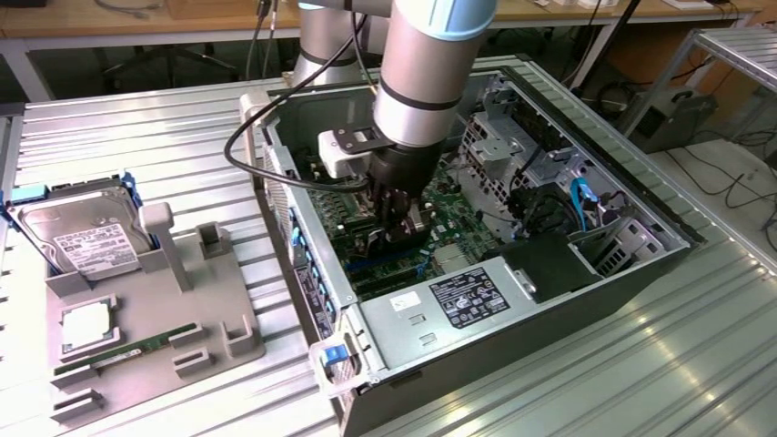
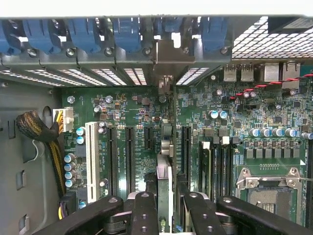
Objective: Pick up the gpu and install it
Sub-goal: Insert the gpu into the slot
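**GPU held on edge over the motherboard**

From my remote seat, I see the gripper (image 1: 401, 238) reaching down inside the open computer case (image 1: 631, 264), its jaws clamped on the gpu (image 2: 165, 191). The card stands on edge between the fingers (image 2: 143, 213), above the motherboard (image 2: 234, 127). In the exterior view, a grey tray (image 1: 218, 337) at 9 o'clock from the case carries a hard drive (image 1: 83, 238).

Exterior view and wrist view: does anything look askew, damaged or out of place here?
Nothing stands out. The gripper holds the gpu edge-on and upright over the motherboard inside the case. The hard drive and memory stick sit in the grey tray.
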Controlling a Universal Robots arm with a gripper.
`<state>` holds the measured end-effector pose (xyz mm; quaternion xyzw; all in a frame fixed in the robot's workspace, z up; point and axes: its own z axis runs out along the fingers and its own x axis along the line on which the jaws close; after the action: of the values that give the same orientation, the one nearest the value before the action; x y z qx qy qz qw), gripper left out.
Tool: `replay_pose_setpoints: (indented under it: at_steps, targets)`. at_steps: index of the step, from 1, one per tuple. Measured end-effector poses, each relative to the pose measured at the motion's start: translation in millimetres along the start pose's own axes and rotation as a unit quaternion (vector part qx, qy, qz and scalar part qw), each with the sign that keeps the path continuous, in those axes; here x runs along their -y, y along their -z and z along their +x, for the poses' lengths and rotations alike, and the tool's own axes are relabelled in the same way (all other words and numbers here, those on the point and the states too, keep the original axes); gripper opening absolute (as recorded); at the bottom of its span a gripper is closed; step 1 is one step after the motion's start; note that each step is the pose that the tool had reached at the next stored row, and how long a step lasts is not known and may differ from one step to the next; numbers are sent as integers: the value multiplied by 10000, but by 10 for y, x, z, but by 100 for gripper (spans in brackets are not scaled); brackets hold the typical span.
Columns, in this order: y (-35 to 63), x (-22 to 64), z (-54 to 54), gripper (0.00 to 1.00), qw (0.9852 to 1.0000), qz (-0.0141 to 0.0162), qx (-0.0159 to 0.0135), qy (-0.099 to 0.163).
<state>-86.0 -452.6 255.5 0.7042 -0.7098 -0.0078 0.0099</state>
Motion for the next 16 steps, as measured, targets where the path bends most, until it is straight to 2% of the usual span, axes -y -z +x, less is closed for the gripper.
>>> replay_pose_setpoints:
  at_steps: [3,4,8,11,14,15,16]
  targets:
    - [-1,0,0,27,10000,1,2,0]
    - [-1,0,0,34,10000,1,1,0]
    - [57,-1,0,34,10000,0,0,0]
    - [166,-4,0,34,10000,0,0,0]
    - [330,-8,-7,34,10000,0,-1,0]
    - [369,-9,-11,32,10000,0,-2,0]
    - [374,-10,-22,26,10000,1,-2,-1]
